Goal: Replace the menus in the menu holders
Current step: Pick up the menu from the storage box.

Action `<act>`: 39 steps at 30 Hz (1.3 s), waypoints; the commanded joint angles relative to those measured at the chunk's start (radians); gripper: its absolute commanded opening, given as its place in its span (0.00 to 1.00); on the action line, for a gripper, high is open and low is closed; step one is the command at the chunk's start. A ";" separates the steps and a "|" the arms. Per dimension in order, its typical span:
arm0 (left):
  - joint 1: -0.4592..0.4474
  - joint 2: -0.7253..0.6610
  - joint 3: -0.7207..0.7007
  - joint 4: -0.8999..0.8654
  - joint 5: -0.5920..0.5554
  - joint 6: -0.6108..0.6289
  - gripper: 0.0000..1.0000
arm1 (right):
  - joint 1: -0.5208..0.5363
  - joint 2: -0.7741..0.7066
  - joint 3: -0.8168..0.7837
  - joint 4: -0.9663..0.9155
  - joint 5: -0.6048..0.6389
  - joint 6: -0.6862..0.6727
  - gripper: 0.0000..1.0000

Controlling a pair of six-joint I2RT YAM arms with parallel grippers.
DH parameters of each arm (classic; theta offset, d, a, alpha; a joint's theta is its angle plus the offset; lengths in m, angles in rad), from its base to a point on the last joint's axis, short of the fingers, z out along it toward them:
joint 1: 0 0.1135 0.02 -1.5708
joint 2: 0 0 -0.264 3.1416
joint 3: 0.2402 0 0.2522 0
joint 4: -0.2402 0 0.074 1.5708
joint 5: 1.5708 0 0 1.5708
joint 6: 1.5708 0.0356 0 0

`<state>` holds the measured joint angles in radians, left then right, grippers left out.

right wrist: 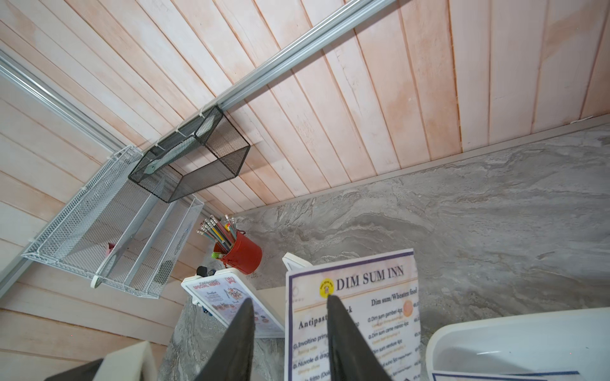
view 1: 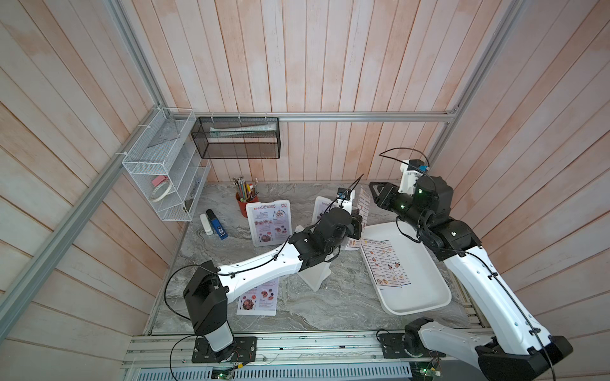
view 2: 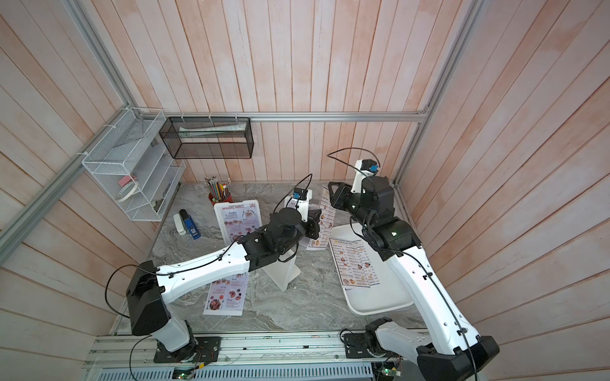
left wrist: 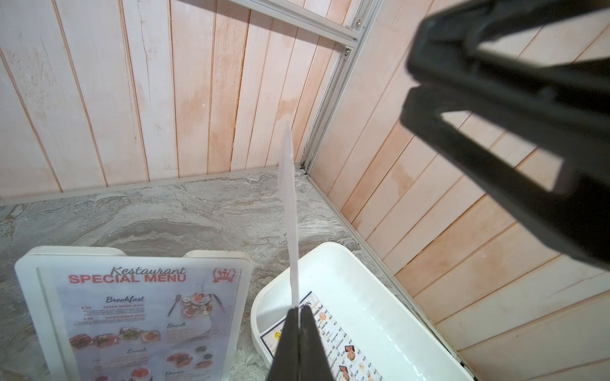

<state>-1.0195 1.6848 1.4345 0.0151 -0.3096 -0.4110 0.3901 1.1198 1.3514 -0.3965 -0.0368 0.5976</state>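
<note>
Menu holders, three in all. Rear holder [view 1: 252,227] and middle holder [view 1: 318,202] stand upright, each with a Special Menu sheet inside. The tipped holder [view 1: 315,273] lies partly under the left arm. A third Special Menu copy, the loose sheet [view 1: 259,298], lies flat on the surface [view 1: 346,297]. Left gripper [left wrist: 298,311] is clamped tight on a Dim Sum Inn sheet [right wrist: 379,330], held upright between the middle holder and the tray. Right gripper [right wrist: 288,301] has its jaws partly apart, just beside that sheet's top edge; contact cannot be told. White tray [view 1: 416,306] holds stacked Dim Sum sheets [view 1: 384,262], count unclear. Red cup [view 1: 242,206] holds pencils.
</note>
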 commanded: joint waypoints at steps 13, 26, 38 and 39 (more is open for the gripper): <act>0.162 -0.244 0.045 -0.217 0.333 0.123 0.00 | -0.300 -0.194 -0.355 0.261 -0.657 -0.179 0.59; 0.210 -0.396 0.134 -0.386 0.463 0.222 0.00 | -0.267 -0.117 -0.547 0.947 -1.110 -0.015 0.62; 0.210 -0.387 0.133 -0.381 0.523 0.222 0.00 | -0.198 0.033 -0.490 1.066 -1.191 0.010 0.62; 0.210 -0.384 0.133 -0.380 0.528 0.222 0.00 | -0.196 0.043 -0.486 1.074 -1.196 0.015 0.62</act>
<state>-0.8131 1.2903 1.5578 -0.3634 0.1867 -0.2020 0.1864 1.1488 0.8253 0.6048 -1.1961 0.5850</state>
